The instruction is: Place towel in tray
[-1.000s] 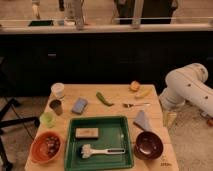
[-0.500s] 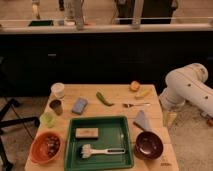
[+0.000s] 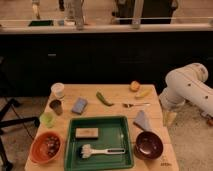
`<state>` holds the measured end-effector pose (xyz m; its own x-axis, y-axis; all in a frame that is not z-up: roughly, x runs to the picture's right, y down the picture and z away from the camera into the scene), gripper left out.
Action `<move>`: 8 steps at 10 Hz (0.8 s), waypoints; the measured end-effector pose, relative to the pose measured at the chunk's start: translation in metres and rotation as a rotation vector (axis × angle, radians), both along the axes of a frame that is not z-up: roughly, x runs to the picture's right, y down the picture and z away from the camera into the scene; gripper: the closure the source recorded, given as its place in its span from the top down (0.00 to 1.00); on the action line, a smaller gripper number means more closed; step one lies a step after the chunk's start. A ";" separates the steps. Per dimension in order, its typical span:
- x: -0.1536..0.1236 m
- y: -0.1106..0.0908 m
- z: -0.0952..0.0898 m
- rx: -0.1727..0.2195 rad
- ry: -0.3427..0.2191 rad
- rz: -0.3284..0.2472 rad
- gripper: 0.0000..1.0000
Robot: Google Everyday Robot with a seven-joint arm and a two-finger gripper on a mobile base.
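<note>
A green tray (image 3: 117, 125) lies at the front middle of the wooden table (image 3: 115, 92). It holds a tan block (image 3: 86, 133) and a white-handled brush (image 3: 102, 151). A grey folded towel (image 3: 142, 120) lies on the table just right of the tray's far right corner. My white arm (image 3: 189, 87) reaches in from the right. Its gripper (image 3: 169, 118) hangs pointing down just off the table's right edge, a little right of the towel and apart from it.
On the left stand a white cup (image 3: 58, 90), a dark cup (image 3: 55, 106), a green cup (image 3: 47, 119) and an orange bowl (image 3: 45, 146). A blue-grey pad (image 3: 79, 105), green pepper (image 3: 104, 98), fork (image 3: 135, 105), orange fruit (image 3: 134, 86), banana (image 3: 143, 93) and dark red bowl (image 3: 149, 145) lie around.
</note>
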<state>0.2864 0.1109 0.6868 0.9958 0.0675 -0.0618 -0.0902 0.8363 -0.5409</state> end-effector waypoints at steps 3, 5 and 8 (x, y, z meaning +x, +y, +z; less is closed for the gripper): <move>-0.029 -0.006 0.037 -0.004 0.071 0.198 0.80; -0.048 -0.002 0.066 -0.005 0.101 0.317 0.80; -0.055 0.003 0.084 0.015 0.111 0.438 0.80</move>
